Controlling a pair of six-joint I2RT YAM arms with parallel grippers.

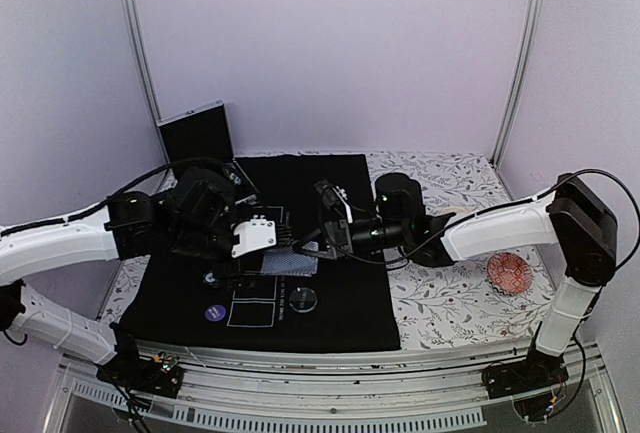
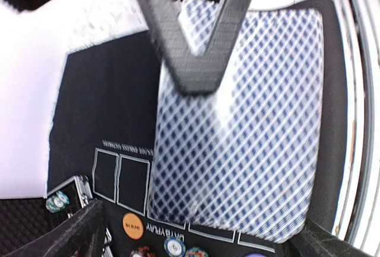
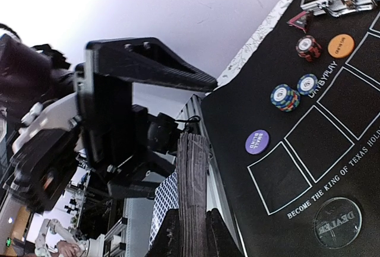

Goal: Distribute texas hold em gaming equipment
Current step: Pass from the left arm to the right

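A deck of playing cards (image 3: 192,180) with blue lattice backs stands edge-on between my right gripper's (image 3: 193,214) fingers, which are shut on it. In the left wrist view the deck's top back (image 2: 249,126) fills the frame, with a right finger (image 2: 196,37) across it. My left gripper (image 2: 202,242) is open around the deck, its fingers (image 2: 77,233) wide at either side and apart from the cards. From above, both grippers meet over the black mat (image 1: 330,183) at the deck (image 1: 293,265). Chips (image 3: 285,97), an orange disc (image 3: 341,45), a purple disc (image 3: 257,142), a clear dealer disc (image 3: 337,215) and a red triangle (image 3: 300,21) lie on the mat.
An open chip case (image 1: 200,138) stands at the mat's back left corner. A small reddish patterned dish (image 1: 509,273) sits on the floral cloth to the right. White card outlines (image 3: 320,144) are printed on the mat.
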